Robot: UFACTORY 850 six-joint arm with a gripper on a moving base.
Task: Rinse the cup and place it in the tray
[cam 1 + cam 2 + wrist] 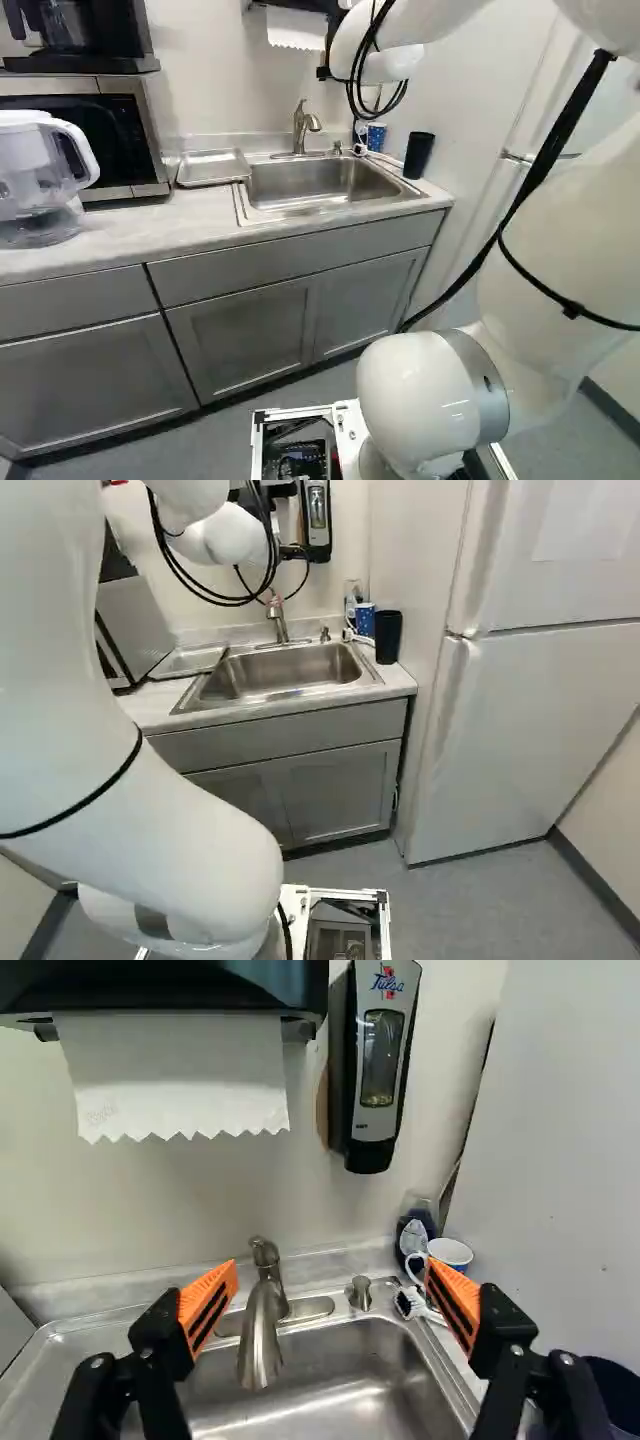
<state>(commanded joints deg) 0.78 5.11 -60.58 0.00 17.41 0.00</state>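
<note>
Left base view: metal tray, one, on bench beside sink.
Right base view: blue cup, black cup, side by side past the sink's right end.
Wrist view: pincer, fingers wide apart, holding nothing; faucet ahead, between them.

One blue word over a red mark stands on the soap dispenser, on the wall above the faucet, right of it in the right base view; the pale label on the bottle near the faucet is too small to read; so is faint print on the paper towel above the faucet.
</note>
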